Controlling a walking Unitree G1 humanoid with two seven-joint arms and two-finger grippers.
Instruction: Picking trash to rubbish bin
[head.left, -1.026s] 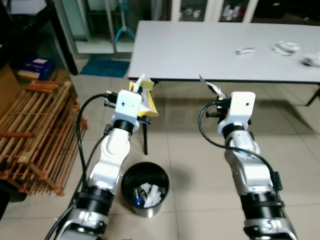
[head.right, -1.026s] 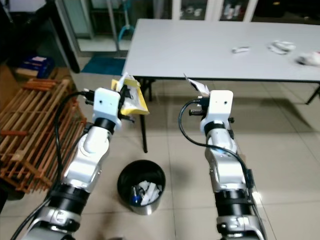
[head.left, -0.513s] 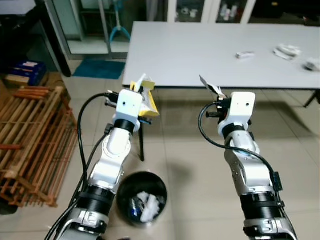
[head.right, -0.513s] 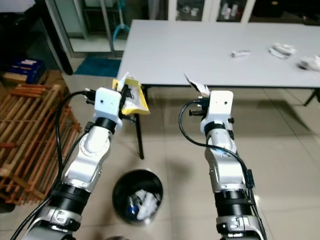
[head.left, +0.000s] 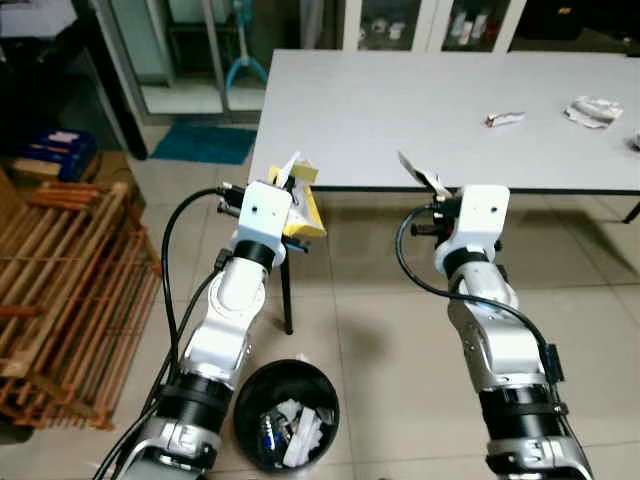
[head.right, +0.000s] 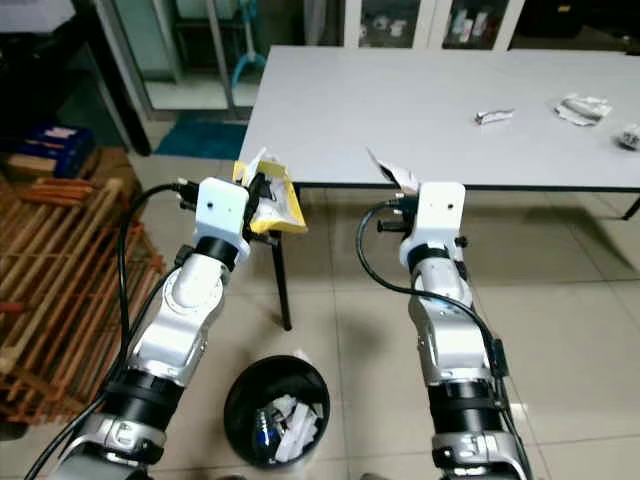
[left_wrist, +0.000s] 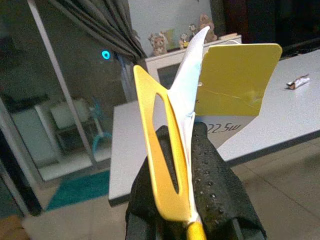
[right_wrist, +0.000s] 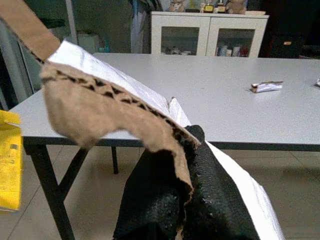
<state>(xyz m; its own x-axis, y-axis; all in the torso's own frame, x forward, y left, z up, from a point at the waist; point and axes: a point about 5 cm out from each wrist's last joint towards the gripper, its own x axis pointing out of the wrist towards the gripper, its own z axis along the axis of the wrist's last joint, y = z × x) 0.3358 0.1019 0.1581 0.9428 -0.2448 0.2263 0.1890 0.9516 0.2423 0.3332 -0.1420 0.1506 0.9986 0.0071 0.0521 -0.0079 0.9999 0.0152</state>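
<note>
My left gripper (head.left: 296, 200) is shut on a yellow and white wrapper (left_wrist: 200, 95), held up beside the table's near left corner. A torn piece of brown cardboard with a white face (right_wrist: 105, 95) is pinched in my right gripper (head.left: 432, 190), raised in front of the table edge. The black round rubbish bin (head.left: 287, 415) stands on the floor below my left arm, holding crumpled white papers and a blue item. Small crumpled scraps (head.left: 505, 118) (head.left: 594, 111) lie on the white table (head.left: 400, 100) toward its right.
A stack of bamboo or wooden slats (head.left: 60, 270) lies on the floor at the left. Black table legs (head.left: 288, 300) stand just behind the bin. Glass doors and cabinets (head.left: 200, 50) line the back. Beige tiled floor (head.left: 390, 380) stretches between my arms.
The camera has shifted: the bin now sits lower in the picture and the table nearer. Both grippers keep the same raised pose and hold.
</note>
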